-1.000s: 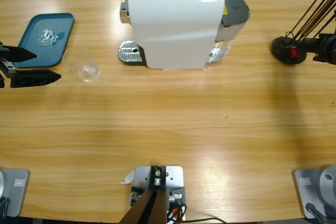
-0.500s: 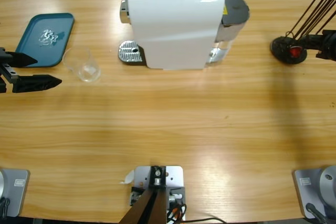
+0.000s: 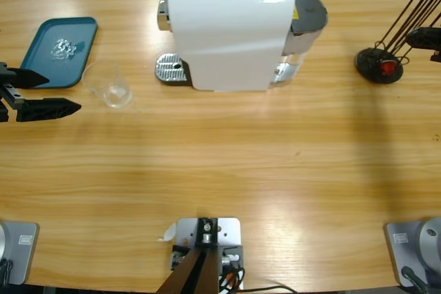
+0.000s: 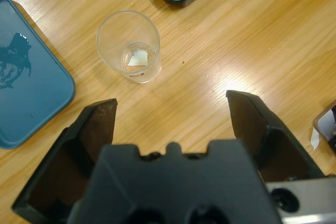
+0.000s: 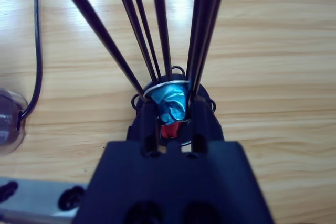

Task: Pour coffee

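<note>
A clear glass tumbler (image 3: 108,86) stands upright between the teal tray (image 3: 41,67) and the white coffee machine (image 3: 231,29). No coffee shows; the tumbler (image 4: 128,45) looks clear. My left gripper (image 3: 48,93) hovers open at the table's left edge, a short way from the tumbler, nothing between its fingers. My right gripper (image 3: 417,35) sits at the far right, just beyond the black capsule stand (image 3: 377,65). In the right wrist view its jaws stand close together on a blue capsule (image 5: 171,103), among the stand's rods (image 5: 96,24).
The machine's metal drip grate (image 3: 172,69) juts out at its left, right of the tumbler. A red capsule (image 3: 388,68) rests in the stand's base. Clear crumpled bits (image 3: 63,47) lie on the teal tray (image 4: 31,103). A black cable (image 5: 37,51) runs beside the stand.
The right gripper has drawn back from the stand's base toward the right edge and farther up the table. The left gripper shifted slightly nearer, then held still.
</note>
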Available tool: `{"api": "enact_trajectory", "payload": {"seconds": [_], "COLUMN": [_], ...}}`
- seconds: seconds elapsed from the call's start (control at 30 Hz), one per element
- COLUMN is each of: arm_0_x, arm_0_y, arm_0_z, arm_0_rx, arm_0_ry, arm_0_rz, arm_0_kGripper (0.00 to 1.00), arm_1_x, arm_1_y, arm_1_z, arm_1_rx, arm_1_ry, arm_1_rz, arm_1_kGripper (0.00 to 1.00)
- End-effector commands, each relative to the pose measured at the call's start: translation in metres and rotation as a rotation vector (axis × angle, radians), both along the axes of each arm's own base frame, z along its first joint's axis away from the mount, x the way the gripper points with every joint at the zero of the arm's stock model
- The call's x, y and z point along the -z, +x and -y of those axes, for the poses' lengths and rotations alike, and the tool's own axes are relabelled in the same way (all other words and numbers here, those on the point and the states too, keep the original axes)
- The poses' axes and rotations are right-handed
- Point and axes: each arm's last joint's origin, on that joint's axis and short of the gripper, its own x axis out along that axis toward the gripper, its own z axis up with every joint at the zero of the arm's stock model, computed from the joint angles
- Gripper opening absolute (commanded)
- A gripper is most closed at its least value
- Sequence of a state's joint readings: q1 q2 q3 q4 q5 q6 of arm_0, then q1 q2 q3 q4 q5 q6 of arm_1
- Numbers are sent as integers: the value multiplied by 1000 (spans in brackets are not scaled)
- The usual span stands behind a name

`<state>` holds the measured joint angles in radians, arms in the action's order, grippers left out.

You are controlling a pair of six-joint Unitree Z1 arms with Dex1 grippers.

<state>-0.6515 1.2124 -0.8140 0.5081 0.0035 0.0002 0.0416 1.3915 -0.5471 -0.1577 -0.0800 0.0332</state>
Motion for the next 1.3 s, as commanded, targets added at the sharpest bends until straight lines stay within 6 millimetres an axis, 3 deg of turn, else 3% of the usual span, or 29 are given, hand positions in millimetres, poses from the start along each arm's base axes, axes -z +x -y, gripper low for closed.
{"api": "enact_trajectory", "payload": {"seconds": [0.03, 0.83, 1.0, 1.1, 1.3], "arm_0_x": [5, 8, 9, 8, -1], "arm_0_y": [-6, -8, -8, -10, -20], "arm_0_z": [-6, -8, -7, -8, -15], "arm_0_rx": [-12, -13, -14, -12, 4], "arm_0_ry": [-13, -11, -13, -21, -67], "arm_0_rz": [-8, -16, -14, -10, 35], "arm_0_kGripper": [904, 904, 904, 904, 904], "arm_1_x": [-49, -120, -126, -117, -117], "arm_1_y": [0, -11, -30, -42, -49], "arm_1_z": [-1, -4, -33, -46, -75], "arm_1_rx": [-18, -38, -403, -602, -972], "arm_1_ry": [-23, -37, 58, 71, 122], "arm_1_rz": [155, 281, 310, 302, 314], "arm_1_kGripper": [98, 98, 98, 98, 98]}}
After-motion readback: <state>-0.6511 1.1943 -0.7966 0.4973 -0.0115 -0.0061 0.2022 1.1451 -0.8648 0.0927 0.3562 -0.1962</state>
